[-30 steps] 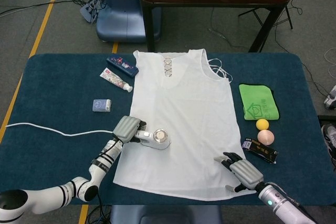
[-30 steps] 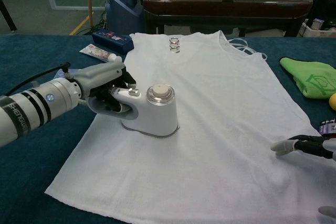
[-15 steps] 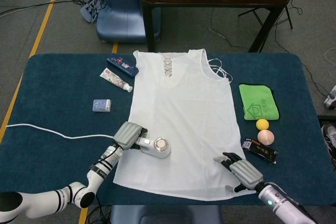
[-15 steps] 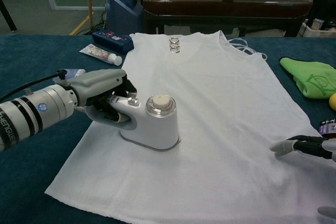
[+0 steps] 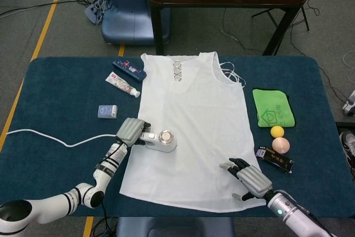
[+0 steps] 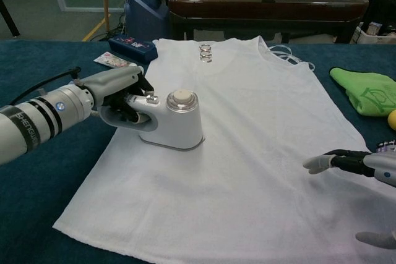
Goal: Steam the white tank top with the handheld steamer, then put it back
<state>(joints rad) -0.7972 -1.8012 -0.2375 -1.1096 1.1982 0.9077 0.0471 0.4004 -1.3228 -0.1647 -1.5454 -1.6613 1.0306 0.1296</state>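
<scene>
The dark blue counter (image 5: 55,98) carries the white tank top (image 5: 191,126), spread flat at its middle. The left hand (image 6: 117,94) has its fingers clamped on the handle of the white handheld steamer (image 6: 173,122), standing on the top's left side. The right hand (image 5: 248,178) rests on the lower right hem, fingers apart, holding nothing.

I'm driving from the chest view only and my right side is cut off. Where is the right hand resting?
Observer: The right hand rests on the tank top near its lower right corner.
Operator: Anything close beside it?
Observer: A dark packet lies on the table just off the hem.
Operator: Where does the steamer's cable run?
Observer: From the steamer, held by the left hand, the white cable runs to the table's left edge.
</scene>
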